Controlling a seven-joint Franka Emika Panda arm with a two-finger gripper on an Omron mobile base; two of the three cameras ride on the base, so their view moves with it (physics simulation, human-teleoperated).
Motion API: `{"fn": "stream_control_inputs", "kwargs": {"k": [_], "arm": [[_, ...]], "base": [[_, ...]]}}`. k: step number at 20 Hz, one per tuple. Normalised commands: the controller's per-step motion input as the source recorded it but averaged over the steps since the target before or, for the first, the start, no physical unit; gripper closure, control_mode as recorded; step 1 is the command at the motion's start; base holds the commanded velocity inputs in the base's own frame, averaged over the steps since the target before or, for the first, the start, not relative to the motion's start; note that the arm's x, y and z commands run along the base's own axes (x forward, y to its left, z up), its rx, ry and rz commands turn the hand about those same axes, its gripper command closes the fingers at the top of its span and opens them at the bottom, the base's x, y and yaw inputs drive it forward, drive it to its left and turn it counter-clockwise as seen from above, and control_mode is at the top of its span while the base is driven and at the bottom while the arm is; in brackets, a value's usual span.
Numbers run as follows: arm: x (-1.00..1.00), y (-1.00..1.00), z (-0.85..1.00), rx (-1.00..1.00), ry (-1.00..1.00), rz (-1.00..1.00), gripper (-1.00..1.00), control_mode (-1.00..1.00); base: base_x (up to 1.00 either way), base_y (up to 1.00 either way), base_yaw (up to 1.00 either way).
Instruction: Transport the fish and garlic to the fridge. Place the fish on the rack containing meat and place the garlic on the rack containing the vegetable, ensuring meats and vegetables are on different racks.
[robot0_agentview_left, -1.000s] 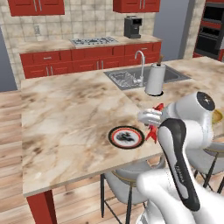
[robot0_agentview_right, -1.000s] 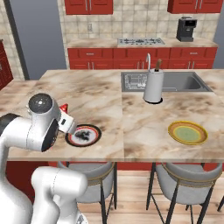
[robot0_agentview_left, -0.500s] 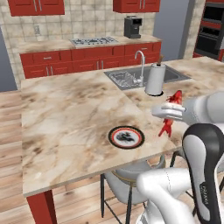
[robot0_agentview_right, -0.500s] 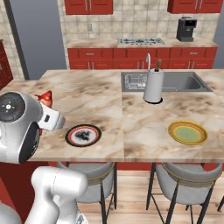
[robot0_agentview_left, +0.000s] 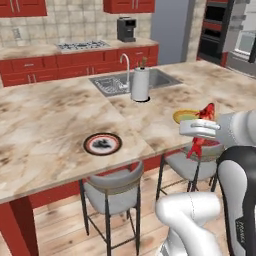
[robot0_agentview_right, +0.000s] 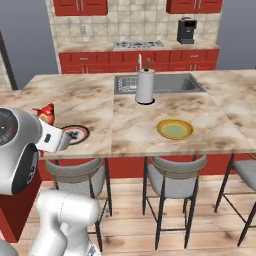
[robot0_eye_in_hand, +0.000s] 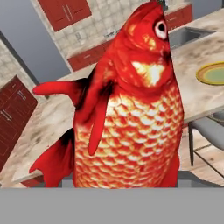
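The red-orange fish (robot0_agentview_left: 206, 112) hangs upright with its head up, my gripper (robot0_agentview_left: 199, 132) shut on it at the island counter's front edge, in front of the yellow plate. From the right base the fish (robot0_agentview_right: 46, 113) pokes up behind my gripper (robot0_agentview_right: 51, 131), beside the dark plate. The hand view is mostly the fish (robot0_eye_in_hand: 131, 109), which hides the fingertips. The garlic is out of view. A silver unit just past the wall oven looks like the fridge, door open.
On the island counter (robot0_agentview_left: 45, 125) lie a dark round plate (robot0_agentview_left: 102, 144), a yellow plate (robot0_agentview_right: 175, 129), a paper towel roll (robot0_agentview_left: 140, 84) and a sink (robot0_agentview_right: 165, 84). Grey stools (robot0_agentview_right: 175, 167) stand along the near side. The black wall oven (robot0_agentview_left: 215, 30) is at the far right.
The whole scene has shifted left, so the base and its cameras have moved. The arm has swung right with the fish still in its grip.
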Motion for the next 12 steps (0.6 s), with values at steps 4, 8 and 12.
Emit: {"fn": "stream_control_inputs", "kwargs": {"k": [4, 8, 12], "arm": [[0.0, 0.0, 0.0, 0.0, 0.0, 0.0, 1.0, 1.0], [0.0, 0.0, 0.0, 0.0, 0.0, 0.0, 1.0, 1.0], [0.0, 0.0, 0.0, 0.0, 0.0, 0.0, 1.0, 1.0]], "base": [[-0.48, -0.86, -0.15], [0.01, -1.0, -0.31], [0.05, -1.0, -0.58]]}}
